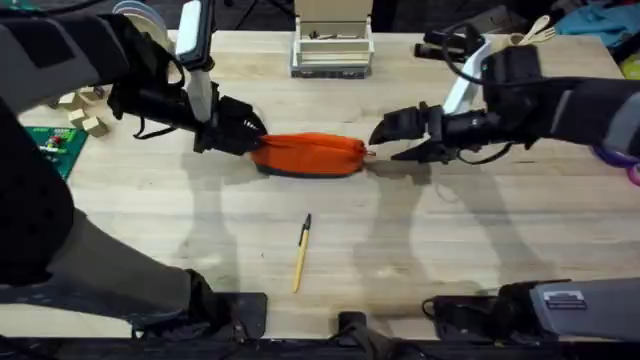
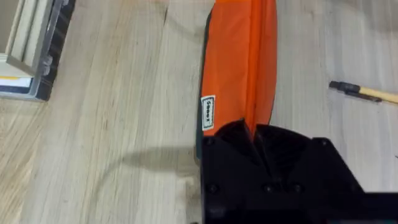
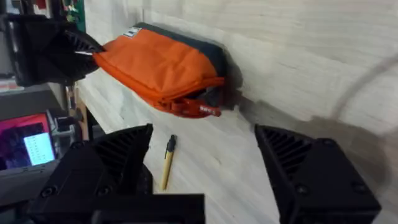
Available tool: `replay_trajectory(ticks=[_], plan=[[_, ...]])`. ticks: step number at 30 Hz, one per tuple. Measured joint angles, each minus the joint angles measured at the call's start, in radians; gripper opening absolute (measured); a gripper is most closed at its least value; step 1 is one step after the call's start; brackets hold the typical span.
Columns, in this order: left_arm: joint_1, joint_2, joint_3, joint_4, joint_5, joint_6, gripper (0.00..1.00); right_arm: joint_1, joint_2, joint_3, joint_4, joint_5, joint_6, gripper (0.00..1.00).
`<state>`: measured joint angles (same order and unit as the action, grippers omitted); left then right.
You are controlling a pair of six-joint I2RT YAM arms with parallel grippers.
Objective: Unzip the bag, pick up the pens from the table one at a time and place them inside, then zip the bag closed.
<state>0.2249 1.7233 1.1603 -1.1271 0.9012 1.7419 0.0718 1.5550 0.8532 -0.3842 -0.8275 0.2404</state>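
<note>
- Midway across the table (image 1: 450, 230), the orange bag (image 1: 308, 154) lies on its side between two robot arms, its zipper apparently not yet drawn open.
- At one end, the left gripper (image 1: 240, 131) is clamped on the fabric; its wrist camera shows the black fingers (image 2: 233, 134) pinched together over the top seam, just beside a small white label (image 2: 208, 113).
- At the other end, the right gripper (image 1: 385, 137) hangs with its jaws spread wide and nothing between them, just short of the red zipper pull (image 3: 202, 109) that juts from the bag's tip.
- Nearer the arms' bases, a single pen (image 1: 301, 253), tan barrel with a black end, rests on bare wood, well apart from the bag and untouched.
- Soft cloth like this is likely to sag and bunch rather than hold its shape, so the anchoring pinch at the far end looks necessary for any pull on the zipper to run the slider instead of dragging the whole light pouch.
- The small flat pull is the place to take hold, gripped close to its root; the slim pen, probably light and prone to rolling, is best pinched across the middle of its barrel.
- A pale tray (image 1: 332, 47) stands at the table's far edge.
</note>
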Motion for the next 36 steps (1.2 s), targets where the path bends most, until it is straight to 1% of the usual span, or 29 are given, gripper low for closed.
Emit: replay_trajectory(ticks=[4, 5, 8, 9, 10, 13, 14, 18, 19, 27, 36], plan=[[0.0, 0.0, 0.0, 0.0, 0.0, 0.0, 0.043, 0.033, 0.041, -0.001, 0.036, 0.0, 0.031, 0.997], [0.0, 0.0, 0.0, 0.0, 0.0, 0.0, 0.043, 0.056, 0.056, -0.002, 0.064, 0.0, 0.052, 0.996], [0.0, 0.0, 0.0, 0.0, 0.0, 0.0, 0.043, 0.077, 0.064, -0.002, 0.089, 0.0, 0.071, 0.996], [0.0, 0.0, 0.0, 0.0, 0.0, 0.0, 0.043, 0.103, 0.064, -0.003, 0.148, 0.0, 0.1, 0.957], [0.0, 0.0, 0.0, 0.0, 0.0, 0.0, 0.043, 0.107, 0.064, -0.003, 0.163, 0.0, 0.108, 0.917], [0.0, 0.0, 0.0, 0.0, 0.0, 0.0, 0.043, 0.112, 0.064, -0.003, 0.177, 0.0, 0.127, 0.734], [0.0, 0.0, 0.0, 0.0, 0.0, 0.0, 0.043, 0.113, 0.064, -0.004, 0.176, 0.0, 0.141, 0.541], [0.0, 0.0, 0.0, 0.0, 0.0, 0.0, 0.043, 0.113, 0.064, -0.004, 0.173, -0.003, 0.15, 0.243], [0.0, 0.0, 0.0, 0.0, 0.0, 0.0, 0.043, 0.112, 0.064, -0.004, 0.165, -0.003, 0.157, 0.042], [0.0, 0.0, 0.0, 0.0, 0.0, 0.0, 0.042, 0.112, 0.064, -0.005, 0.169, -0.007, 0.156, 0.032], [0.0, 0.0, 0.0, 0.0, -0.001, 0.0, 0.042, 0.111, 0.063, -0.005, 0.186, -0.057, 0.156, 0.032]])
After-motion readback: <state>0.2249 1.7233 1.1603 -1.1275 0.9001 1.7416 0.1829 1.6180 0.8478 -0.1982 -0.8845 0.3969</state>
